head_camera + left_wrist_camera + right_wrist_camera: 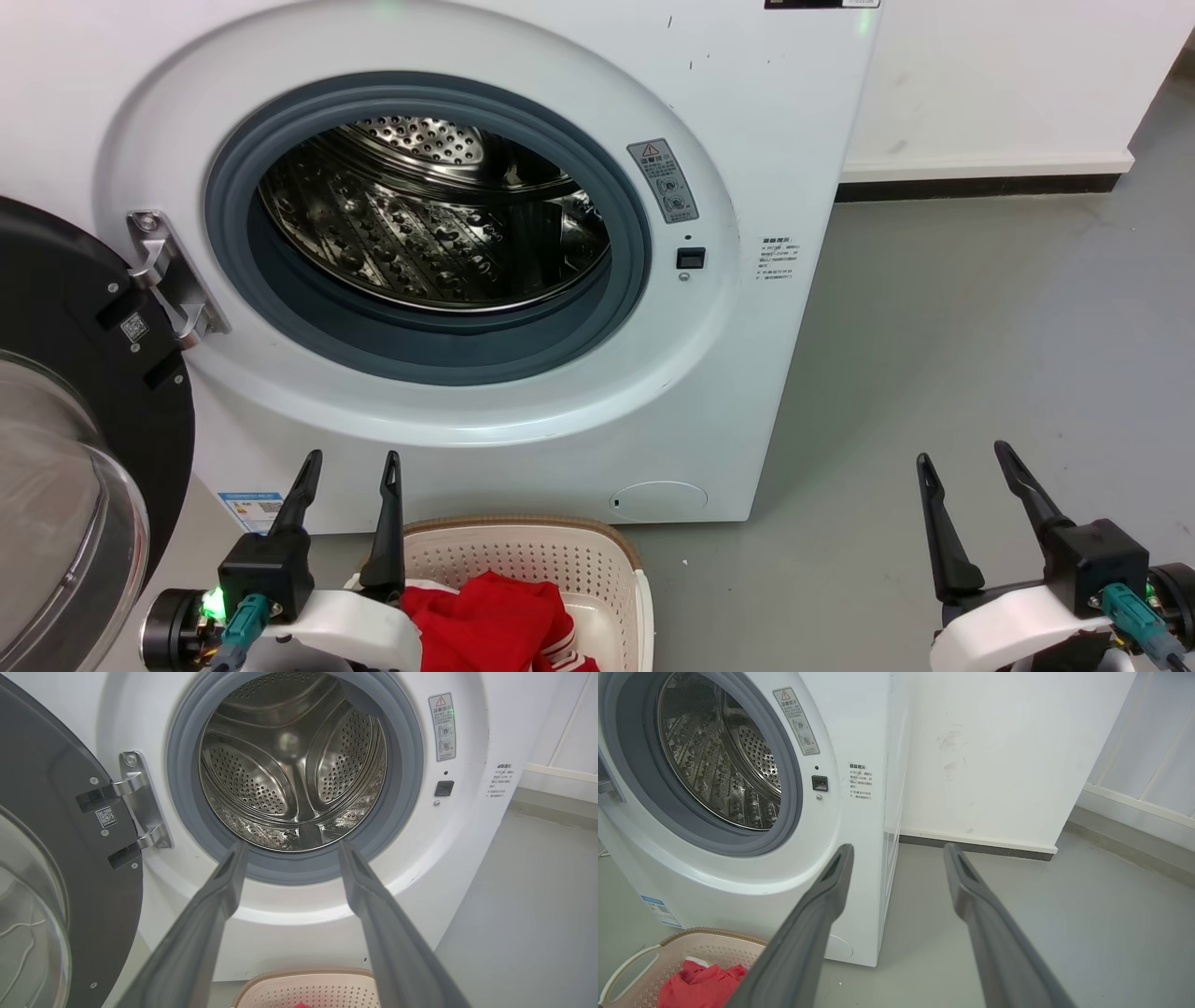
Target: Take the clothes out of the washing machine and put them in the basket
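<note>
The washing machine (pixel 766 308) stands with its round door (pixel 65 308) open to the left. Inside the grey ring (pixel 420 350) I can see the shiny steel drum (pixel 429 224) with its little holes. The red clothes (pixel 495 621) lie in the basket (pixel 523 560) - a small cream one on the grey floor (pixel 980 355), just in front of the machine. The left gripper (pixel 353 459) is at the basket's left end. Its two dark fingers are spread apart, hold nothing and point at the machine's front. The right gripper (pixel 963 455) is well off to the right, over the floor - its fingers are spread apart too, with nothing between them.
</note>
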